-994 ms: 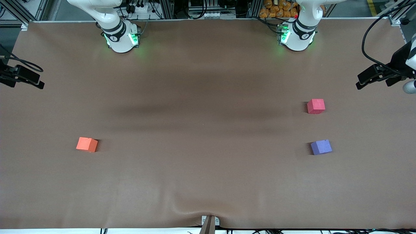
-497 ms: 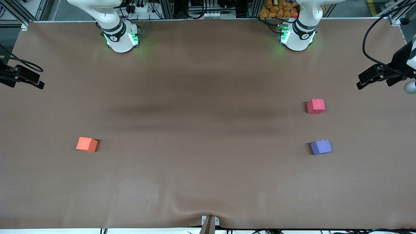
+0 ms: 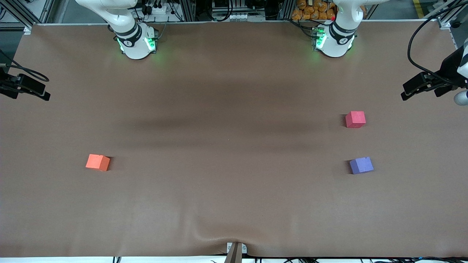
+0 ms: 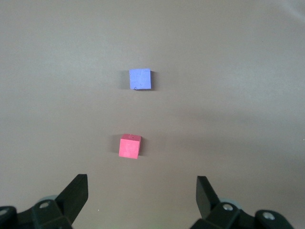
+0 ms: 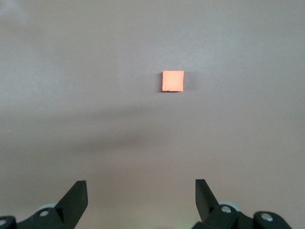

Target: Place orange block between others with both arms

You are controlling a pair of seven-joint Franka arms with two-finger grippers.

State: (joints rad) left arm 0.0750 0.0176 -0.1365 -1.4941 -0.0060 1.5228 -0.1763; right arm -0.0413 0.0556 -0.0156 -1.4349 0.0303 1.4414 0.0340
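Three foam cubes are sitting on a brown surface [image 3: 234, 204] as two robot arms are waiting high at its ends, nothing yet grasped. Taking the purple-blue block [image 3: 361, 165] as the landmark, since it is lying nearest the front camera: the pinkish-red block [image 3: 355, 119] is sitting farther from that camera, apart from it, with a bare gap between the two. The orange block [image 3: 97, 162] is resting well apart from the purple-blue block, toward the right arm's end of the surface and about as near the camera.

The right gripper [image 5: 141, 200] is hovering high with its fingers spread wide and empty, looking down on the orange block. The left gripper [image 4: 142, 195] is hanging over the pair, its fingers likewise wide apart and holding nothing.

The step in hand appears to be the right arm's reach for the orange block. It would go best if the fingers were squared to the cube's flat faces before descending, then closed gently on the soft foam, so a handover to the left arm remains possible.

No containers are showing anywhere on the surface.
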